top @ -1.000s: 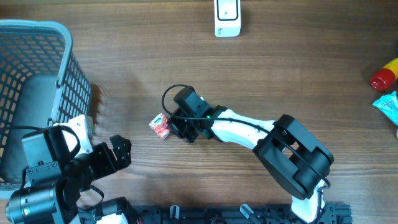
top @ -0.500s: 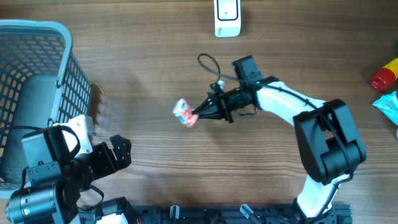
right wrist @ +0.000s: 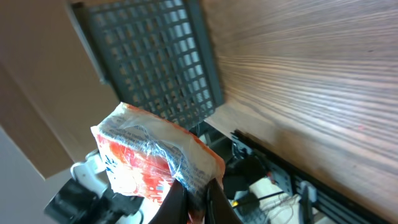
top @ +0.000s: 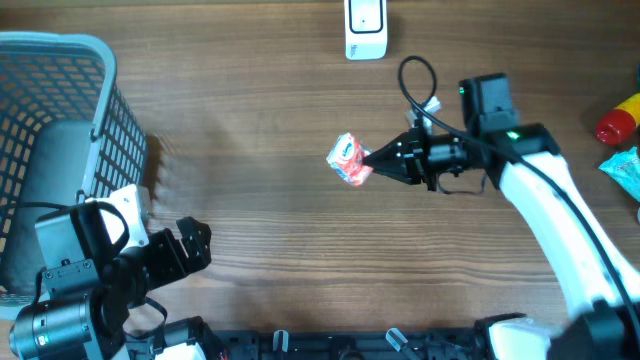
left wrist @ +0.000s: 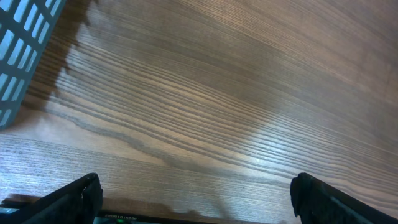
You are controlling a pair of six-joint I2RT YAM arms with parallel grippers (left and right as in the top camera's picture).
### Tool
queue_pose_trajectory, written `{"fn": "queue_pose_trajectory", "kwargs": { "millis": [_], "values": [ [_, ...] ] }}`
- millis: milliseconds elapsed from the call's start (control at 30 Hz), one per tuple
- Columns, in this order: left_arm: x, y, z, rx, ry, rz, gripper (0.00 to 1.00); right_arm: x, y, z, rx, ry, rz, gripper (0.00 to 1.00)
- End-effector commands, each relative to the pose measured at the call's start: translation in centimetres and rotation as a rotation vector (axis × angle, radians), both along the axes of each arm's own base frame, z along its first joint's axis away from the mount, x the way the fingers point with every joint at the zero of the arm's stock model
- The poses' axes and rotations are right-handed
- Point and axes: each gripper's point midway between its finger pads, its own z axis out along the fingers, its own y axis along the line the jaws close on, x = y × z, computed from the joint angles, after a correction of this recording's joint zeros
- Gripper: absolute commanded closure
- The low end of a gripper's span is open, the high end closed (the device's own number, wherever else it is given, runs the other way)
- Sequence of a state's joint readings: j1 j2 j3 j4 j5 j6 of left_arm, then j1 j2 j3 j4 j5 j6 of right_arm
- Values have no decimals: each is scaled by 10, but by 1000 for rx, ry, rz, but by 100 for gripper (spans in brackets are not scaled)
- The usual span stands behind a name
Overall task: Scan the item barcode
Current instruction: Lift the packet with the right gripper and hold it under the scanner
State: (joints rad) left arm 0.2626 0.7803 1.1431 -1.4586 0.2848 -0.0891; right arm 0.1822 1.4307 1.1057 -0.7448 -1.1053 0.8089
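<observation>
The item is a small red, white and blue plastic packet [top: 347, 160], held above the middle of the table. My right gripper [top: 372, 161] is shut on the packet's right edge and points left. In the right wrist view the packet [right wrist: 152, 158] fills the lower left, pinched at its sealed edge by the right gripper [right wrist: 195, 198]. A white barcode scanner [top: 366, 28] stands at the table's far edge, beyond the packet. My left gripper [left wrist: 193, 199] is open above bare wood near the front left, with nothing between its fingers [left wrist: 74, 196].
A grey mesh basket [top: 60, 140] takes up the left side of the table. At the right edge lie a red and yellow bottle [top: 620, 120] and a teal packet [top: 625, 170]. The basket's grid [left wrist: 22, 50] shows at the left wrist view's top left.
My right arm has swung from the table's centre-left toward the right and back, carrying the packet up and to the right. The left arm has not moved.
</observation>
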Motion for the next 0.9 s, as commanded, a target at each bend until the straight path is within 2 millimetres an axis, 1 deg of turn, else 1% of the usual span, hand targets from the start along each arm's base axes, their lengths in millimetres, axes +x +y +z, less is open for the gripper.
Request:
{"fn": "queue_pose_trajectory", "kwargs": {
  "millis": [0, 33, 133, 167, 200, 233, 300, 333, 367, 400, 500, 533, 567, 600, 633, 700, 733, 800, 867],
  "values": [
    [0, 1, 0, -1, -2, 10, 0, -12, -2, 29, 37, -8, -30, 96],
    [0, 1, 0, -1, -2, 11, 0, -17, 0, 38, 73, -6, -9, 96],
    [0, 1, 0, -1, -2, 11, 0, -25, 3, 49, 134, 10, 30, 96],
    [0, 1, 0, -1, -2, 10, 0, -23, 3, 49, 132, -3, 29, 95],
    [0, 1, 0, -1, -2, 10, 0, -17, 3, 48, 116, -46, 17, 95],
    [0, 1, 0, -1, -2, 11, 0, 7, -1, 44, 38, -248, -15, 95],
    [0, 1, 0, -1, -2, 11, 0, 42, -14, 35, -133, -500, -84, 95],
    [0, 1, 0, -1, -2, 10, 0, 63, -27, 29, -245, -565, -165, 96],
    [0, 1, 0, -1, -2, 10, 0, 79, -40, 25, -333, -598, -241, 95],
    [0, 1, 0, -1, -2, 10, 0, 101, -61, 23, -452, -647, -354, 95],
    [0, 1, 0, -1, -2, 11, 0, 140, -110, 20, -699, -706, -591, 95],
    [0, 1, 0, -1, -2, 10, 0, 152, -123, 19, -761, -721, -657, 95],
    [0, 1, 0, -1, -2, 10, 0, 161, -128, 20, -782, -745, -689, 95],
    [0, 1, 0, -1, -2, 10, 0, 174, -127, 24, -797, -822, -678, 95],
    [0, 1, 0, -1, -2, 10, 0, 184, -124, 26, -811, -898, -650, 95],
    [0, 1, 0, -1, -2, 11, 0, 217, -115, 30, -816, -1065, -645, 96],
    [0, 1, 0, -1, -2, 11, 0, 234, -112, 28, -812, -1136, -659, 95],
    [0, 1, 0, -1, -2, 10, 0, 256, -108, 21, -802, -1228, -684, 95],
    [0, 1, 0, -1, -2, 10, 0, 272, -105, 17, -789, -1321, -714, 95]
  ]
}}
